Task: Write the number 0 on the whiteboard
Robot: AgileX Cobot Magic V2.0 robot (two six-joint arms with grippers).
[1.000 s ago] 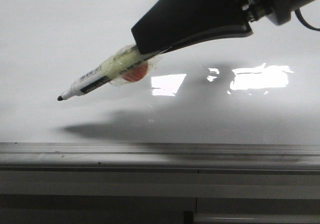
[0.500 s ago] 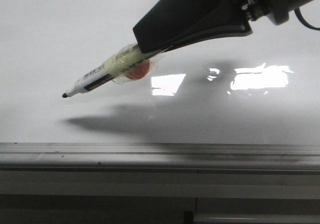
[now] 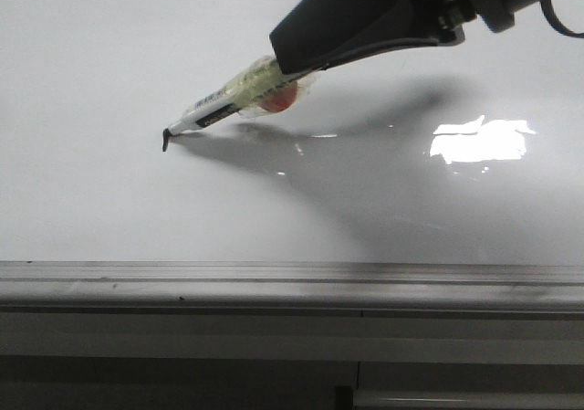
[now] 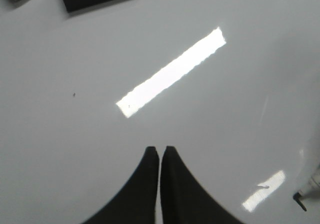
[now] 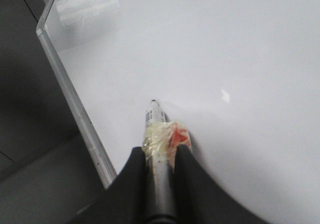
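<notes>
The left pincer [image 4: 159, 151] hangs over bare whiteboard [image 4: 75, 134] with its two fingers pressed together and nothing between them. The pen tip only shows at the far edge of its wrist view, so this arm is well apart from the writing spot.

In the front view, the marker [image 3: 224, 100] slants down and to the left, its black tip meeting the whiteboard [image 3: 109, 200] where a short dark tick [image 3: 165, 141] is the only ink in sight; I take that as the first bit of the number 0, with the loop not yet drawn.

The right pincer [image 3: 301, 58] pinches the taped upper barrel, so the marker's long axis runs from the pincer down-left to the tip, and the stroke has to be led from that tip, by the right arm, which is the nearer one.
</notes>
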